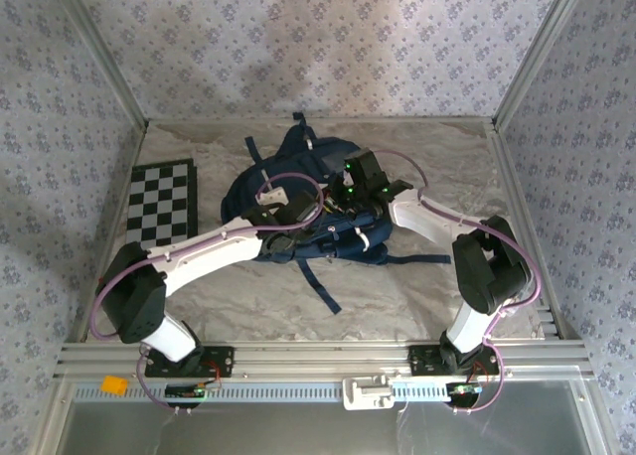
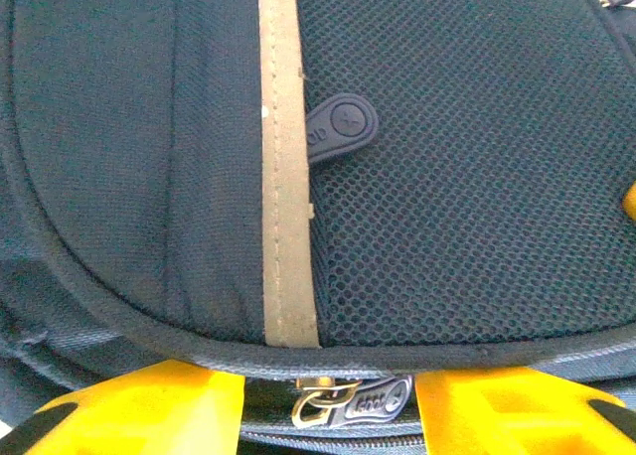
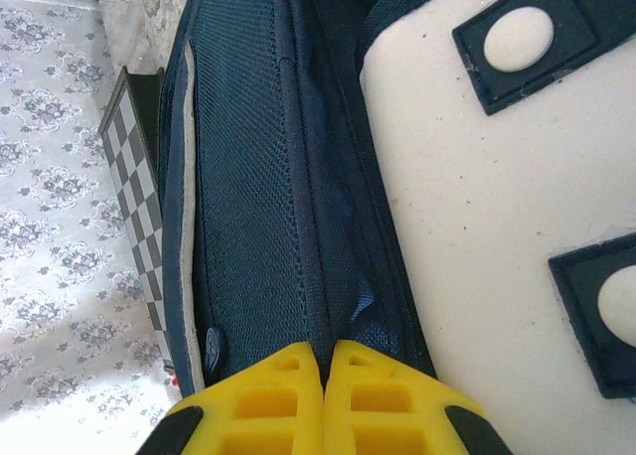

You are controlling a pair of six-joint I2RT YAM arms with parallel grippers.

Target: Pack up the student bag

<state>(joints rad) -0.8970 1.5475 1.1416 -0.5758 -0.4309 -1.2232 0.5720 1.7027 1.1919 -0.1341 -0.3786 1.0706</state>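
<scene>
Lying at the centre of the top view on the crinkled pale table cover (image 1: 437, 157): the student bag (image 1: 243, 192), navy, bulging, with a dark strap (image 1: 318, 284) trailing toward the lower edge of the frame. Both arms reach in from the bottom of the frame and meet over it.

Item, checkerboard (image 1: 162, 202): flat on the table in the left part of the top view, just beside the bag and apart from both arms.

Item, left gripper (image 2: 333, 415): low in the left wrist view, against the bag's lower seam. Its yellow fingers (image 2: 149, 405) stand apart, not closed on anything. A metal zipper pull (image 2: 353, 400) lies in the gap between them, its right end just beside the right-hand finger. Whether either finger touches it cannot be told.

Item, bag surface, left wrist view: plain navy fabric at left, a pale stripe (image 2: 288, 177) running top to bottom, a navy mesh panel (image 2: 477, 177) at right, and a navy rubber tab (image 2: 343, 127) at the stripe's edge.

Item, right gripper (image 3: 323, 395): at the bottom centre of the right wrist view. Its yellow fingertips are pressed together, with a raised fold of the bag's navy fabric running straight into them, so it looks pinched.

Item, white surface: at the right of that view, bearing navy patches (image 3: 527, 43) with pale oval centres.
</scene>
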